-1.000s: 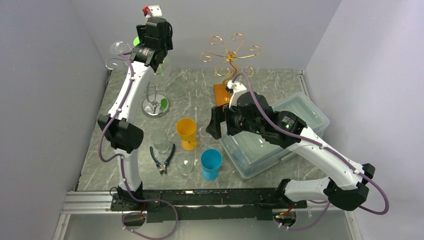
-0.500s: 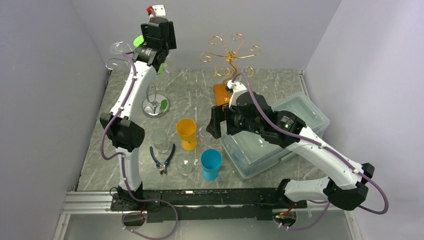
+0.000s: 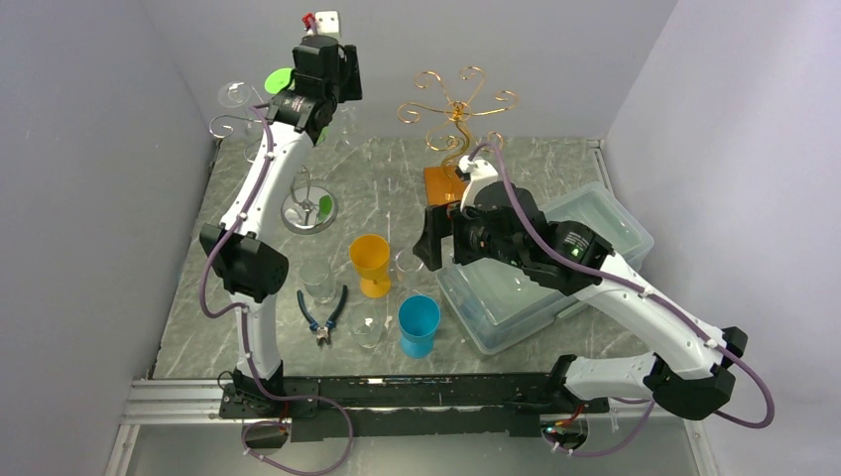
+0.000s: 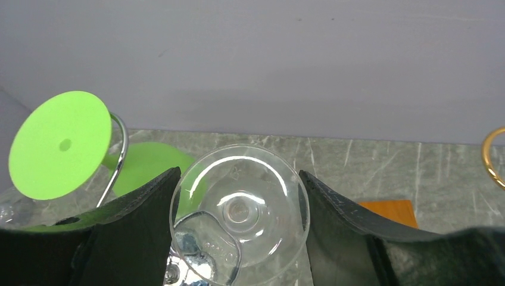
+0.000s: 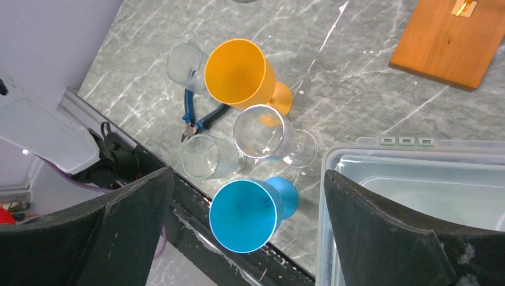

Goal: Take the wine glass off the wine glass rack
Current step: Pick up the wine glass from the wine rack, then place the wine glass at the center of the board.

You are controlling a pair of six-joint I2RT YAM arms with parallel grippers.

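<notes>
The left gripper [image 4: 238, 179] had its fingers clamped on the clear wine glass [image 4: 240, 211] — foot up between them, high beside the chrome rack [image 4: 124, 149]. It was already clear of the wire — setting it down was left. The right gripper [image 5: 247, 176] hung wide open.

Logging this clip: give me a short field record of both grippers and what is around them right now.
left gripper: raised at the silver rack, shut on the clear wine glass
beside it: green glass hanging on the rack
right gripper: open, empty, above the table
under right gripper: orange cup, blue cup, pliers
task: glass gripped; off the hook
</notes>
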